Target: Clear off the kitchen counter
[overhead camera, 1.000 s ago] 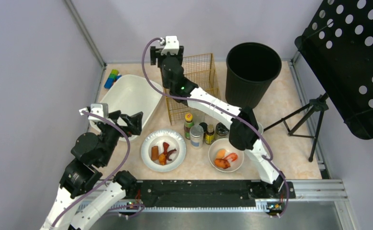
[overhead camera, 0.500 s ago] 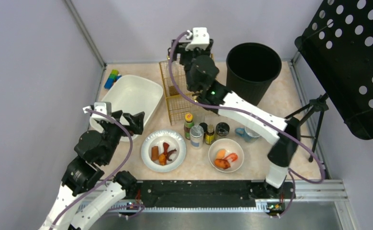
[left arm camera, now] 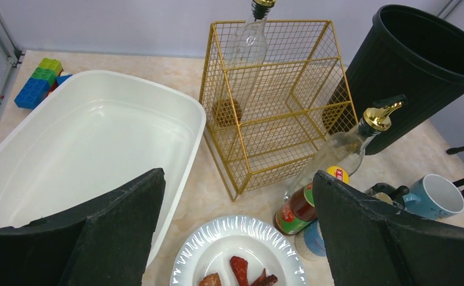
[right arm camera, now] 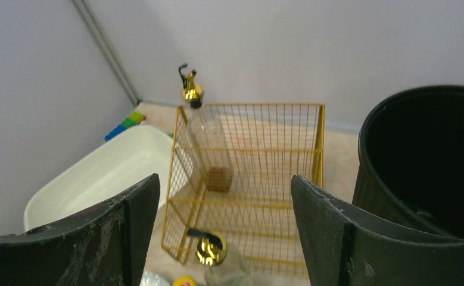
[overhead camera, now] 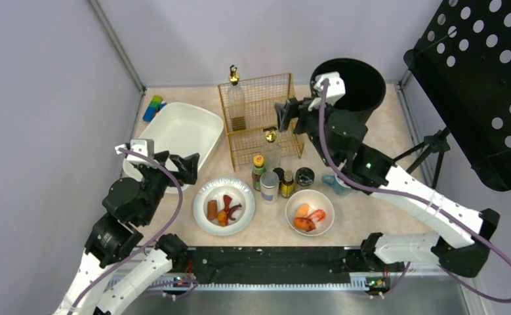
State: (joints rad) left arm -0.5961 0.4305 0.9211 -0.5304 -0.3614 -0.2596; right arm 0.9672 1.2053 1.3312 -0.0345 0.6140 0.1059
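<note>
The beige marbled kitchen counter point(overhead camera: 384, 203) holds a gold wire basket point(overhead camera: 265, 121). A clear glass bottle with a gold pourer point(overhead camera: 234, 92) stands upright in its back left corner; it also shows in the left wrist view point(left arm camera: 247, 47) and the right wrist view point(right arm camera: 201, 128). A second pourer bottle point(overhead camera: 270, 138) stands just in front of the basket point(left arm camera: 342, 149). My right gripper point(overhead camera: 289, 113) is open and empty, high above the basket's right side point(right arm camera: 224, 182). My left gripper point(overhead camera: 174, 164) is open and empty, above the tub's near edge point(left arm camera: 238, 179).
A white oval tub point(overhead camera: 177, 134) sits left, with toy blocks point(overhead camera: 153, 107) behind it. A plate of food point(overhead camera: 224, 205), a bowl of food point(overhead camera: 309, 212), several small bottles and jars point(overhead camera: 275, 180) and a blue mug point(overhead camera: 334, 180) sit in front. A black bin point(overhead camera: 347, 98) and a tripod point(overhead camera: 416, 164) stand at right.
My right gripper has swung from the basket's back left corner rightward to beside the bin, open. The pourer bottle in that corner now shows. The left arm has barely moved.
</note>
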